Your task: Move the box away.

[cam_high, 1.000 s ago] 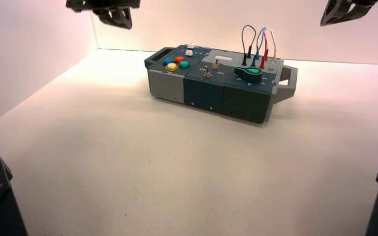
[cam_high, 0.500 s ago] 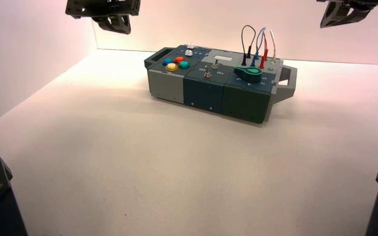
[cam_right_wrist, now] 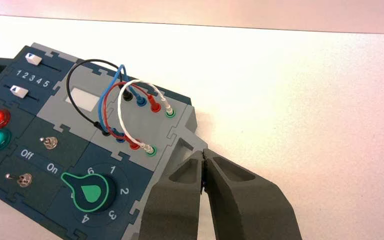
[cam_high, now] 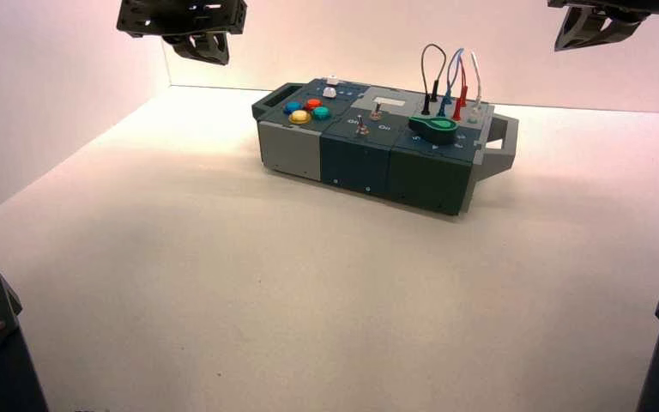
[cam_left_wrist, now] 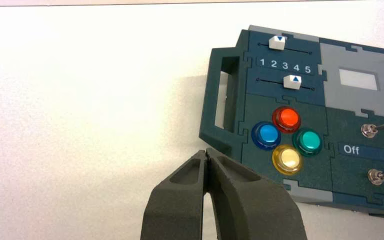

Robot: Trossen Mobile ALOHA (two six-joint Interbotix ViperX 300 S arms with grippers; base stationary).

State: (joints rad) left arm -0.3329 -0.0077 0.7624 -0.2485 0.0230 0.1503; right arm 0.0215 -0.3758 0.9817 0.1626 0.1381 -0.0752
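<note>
Box (cam_high: 383, 146) near table's (cam_high: 223, 283) far edge; left gripper (cam_left_wrist: 207, 155) and right gripper (cam_right_wrist: 203, 156) both clenched empty, seemingly above its ends.

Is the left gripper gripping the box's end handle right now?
No: in the left wrist view the left gripper is shut on nothing, its tips beside the handle of the box, not around it.

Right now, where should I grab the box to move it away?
By its two end handles: left gripper on the teal handle beside the buttons, right gripper on the grey handle by the wires. Both shut grippers hang above, so open them and descend.
</note>
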